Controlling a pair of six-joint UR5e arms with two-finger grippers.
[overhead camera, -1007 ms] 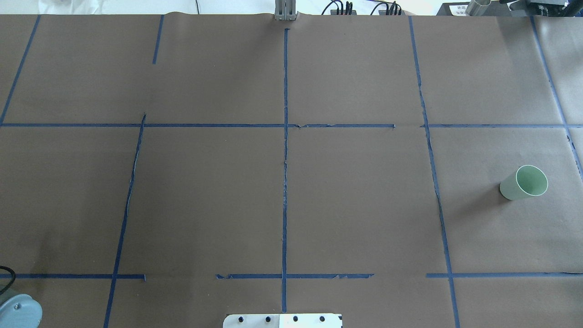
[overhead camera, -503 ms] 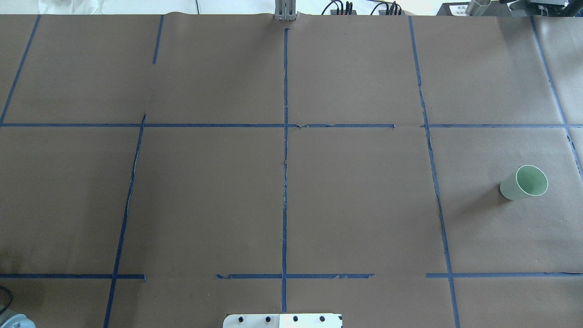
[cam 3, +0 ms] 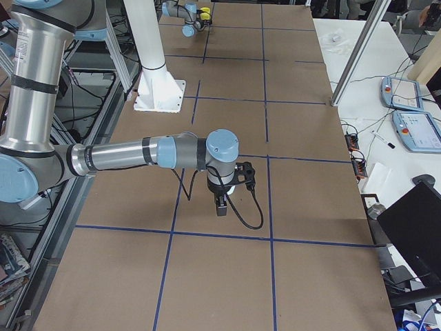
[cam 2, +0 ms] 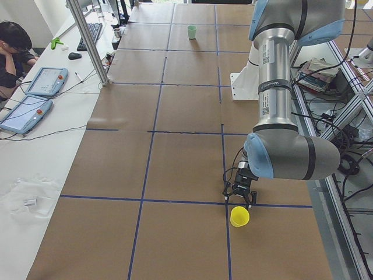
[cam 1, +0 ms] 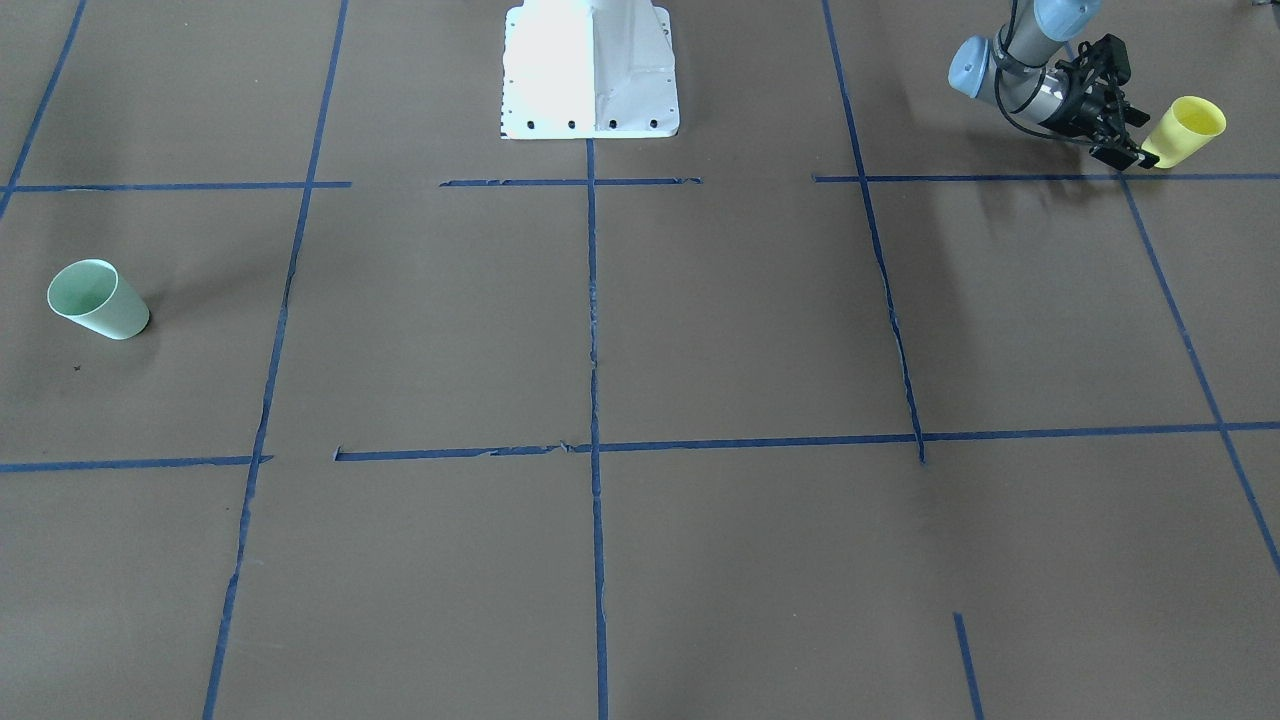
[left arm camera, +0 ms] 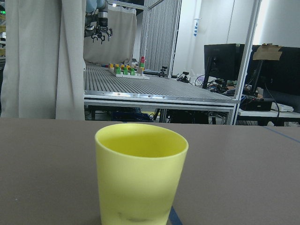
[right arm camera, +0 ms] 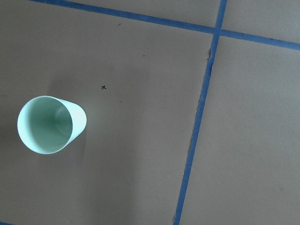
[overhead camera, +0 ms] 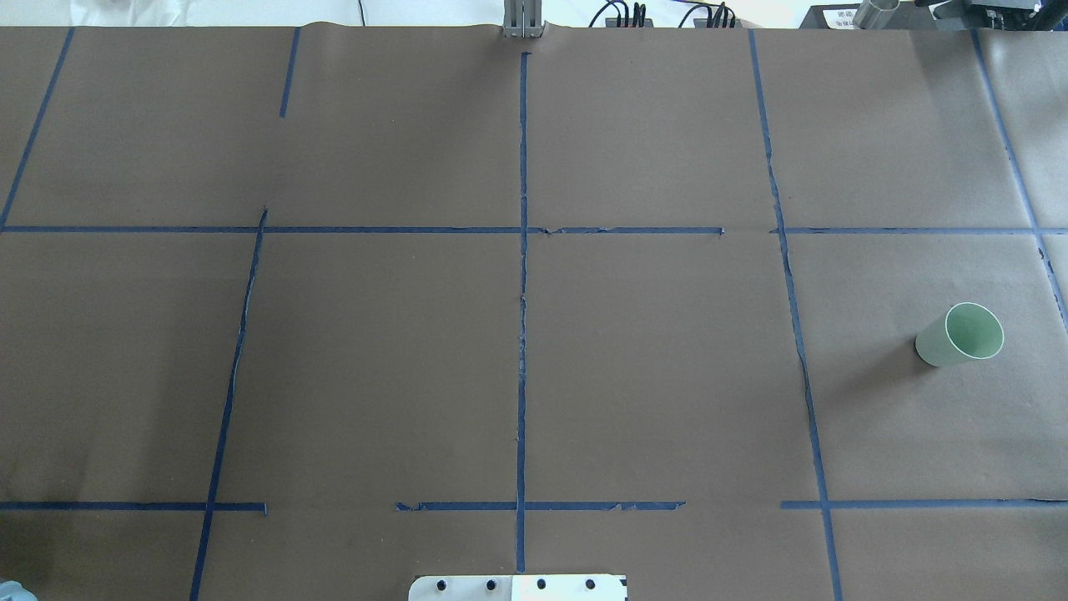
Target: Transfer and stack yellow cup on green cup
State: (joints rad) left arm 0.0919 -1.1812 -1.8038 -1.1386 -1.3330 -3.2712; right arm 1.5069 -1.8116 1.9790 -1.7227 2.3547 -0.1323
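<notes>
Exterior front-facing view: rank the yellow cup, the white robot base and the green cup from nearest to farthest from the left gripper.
1. yellow cup, just beside the left gripper, at the view's top right.
2. white robot base, top centre.
3. green cup, far left edge.

Yellow cup (cam 1: pixel 1185 130): bright yellow tapered tumbler, upright, mouth up, empty; stands just beside a blue tape line (cam 1: pixel 1000 178), robot's left end.
Green cup (overhead camera: pixel 959 335): pale mint tumbler, upright, empty; right end, well apart.
</notes>
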